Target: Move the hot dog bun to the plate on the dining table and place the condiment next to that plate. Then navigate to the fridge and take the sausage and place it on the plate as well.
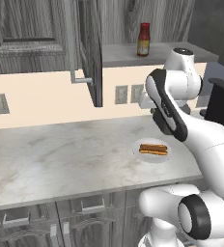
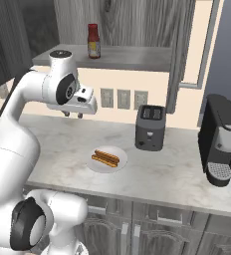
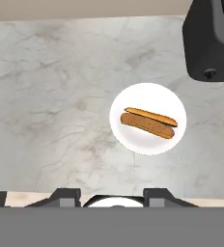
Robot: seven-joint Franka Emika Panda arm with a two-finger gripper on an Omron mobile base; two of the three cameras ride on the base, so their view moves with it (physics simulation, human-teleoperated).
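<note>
Spanning the views, the marbled bench (image 2: 187,174) carries a toaster (image 2: 150,127) near its back edge and a coffee machine (image 2: 221,139) toward its right end. Above it, the condiment bottle (image 2: 93,41) stands on a shelf (image 2: 132,57). The hot dog bun (image 3: 148,122) lies on a small pale plate (image 3: 133,140) near the bench's front edge. The pincer (image 2: 72,114) hangs above the bench, empty; its width I cannot tell.

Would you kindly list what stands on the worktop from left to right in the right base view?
Pale plate holding the hot dog bun → toaster → coffee machine.
</note>
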